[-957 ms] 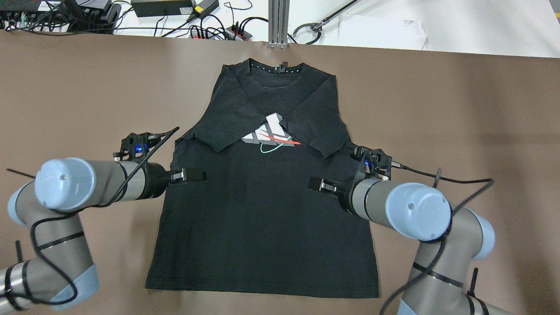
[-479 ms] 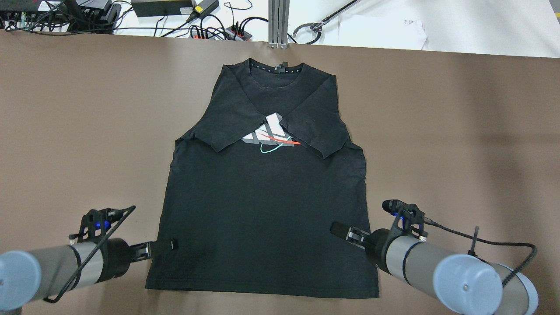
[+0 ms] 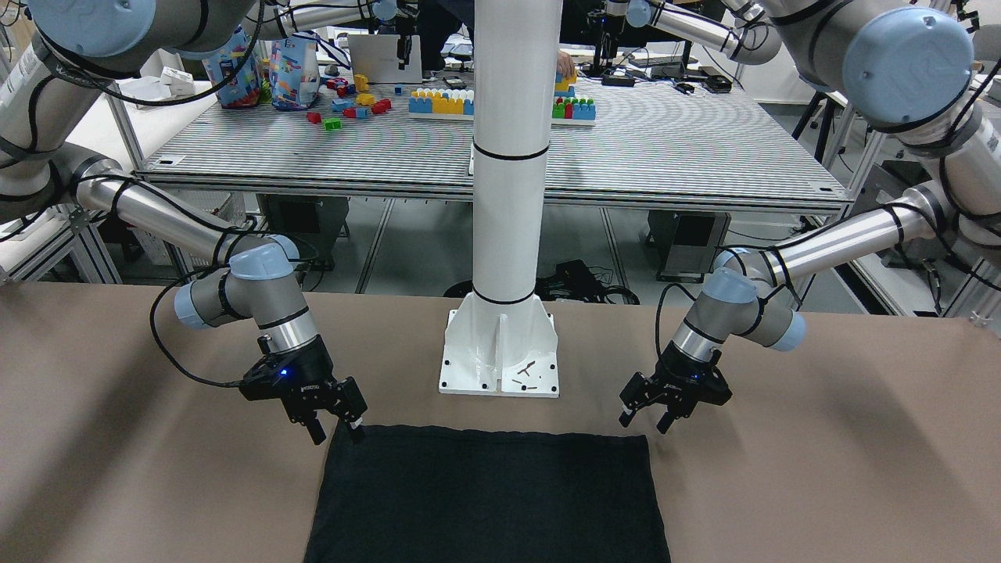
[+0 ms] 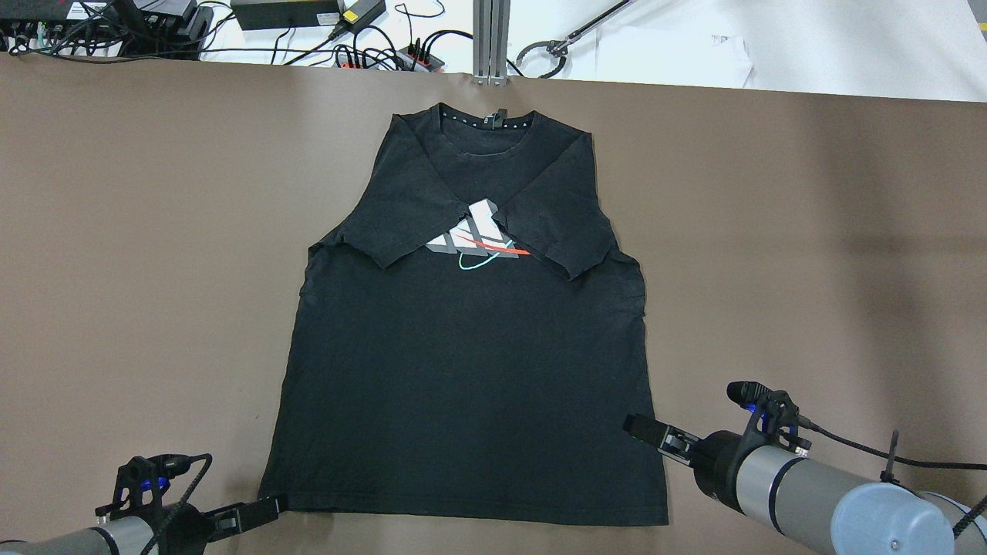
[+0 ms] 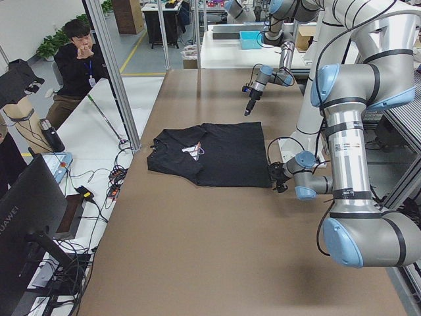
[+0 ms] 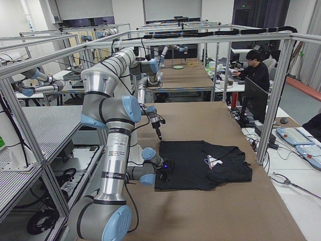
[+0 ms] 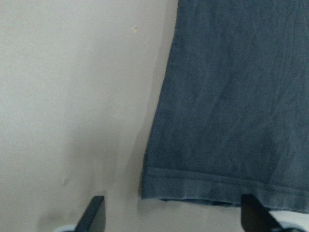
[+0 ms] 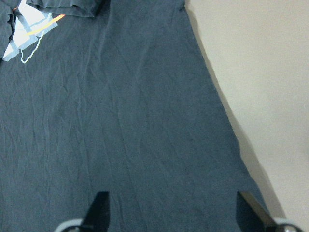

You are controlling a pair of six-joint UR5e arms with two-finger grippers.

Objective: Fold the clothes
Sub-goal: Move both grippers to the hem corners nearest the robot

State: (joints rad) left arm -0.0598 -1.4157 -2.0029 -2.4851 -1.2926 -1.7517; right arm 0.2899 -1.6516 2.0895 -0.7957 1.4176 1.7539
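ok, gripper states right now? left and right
Left gripper: open, holding nothing, at the hem corner of the black shirt.
Right gripper: open, holding nothing, over its side edge.

A black garment [image 6: 193, 173] lies flat on the brown table [image 6: 215, 216].

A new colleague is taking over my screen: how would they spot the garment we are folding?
Find the wide brown table; flat at its middle lies a black fabric T-shirt, collar toward the far edge. It is the only cloth on it, both short sleeves folded in over a grey-and-white chest logo crossed by red and teal lines.
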